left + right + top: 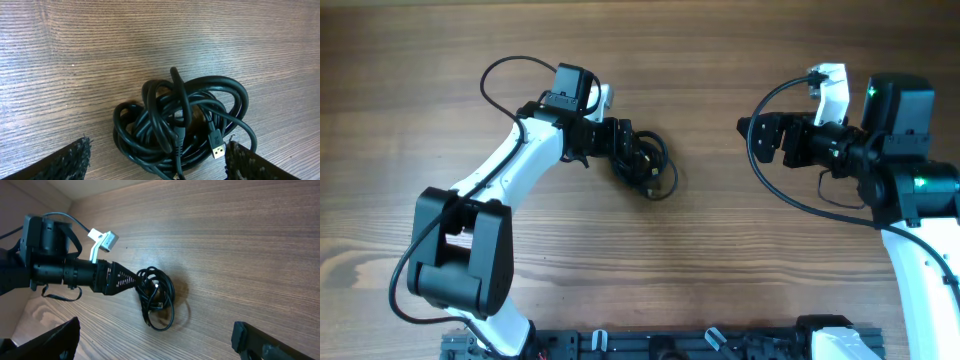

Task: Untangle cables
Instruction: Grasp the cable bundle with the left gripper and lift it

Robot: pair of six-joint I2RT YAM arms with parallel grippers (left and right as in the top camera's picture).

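Jaws on the left gripper (157, 159) gape wide, flanking the tangled knot of thin black rubber cables (180, 120) low-centre in the frame, which looks light and limp, likely best pinched by one protruding outer loop.

- Overhead: straight down on the brown wooden counter (720, 280).
- Left wrist: close above the tangled black cable knot (159, 127).
- Right wrist: faces left, same knot from well apart.

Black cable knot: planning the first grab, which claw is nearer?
Left. The left claw sits open at the knot of thin black cables; the right claw hangs well apart from it.
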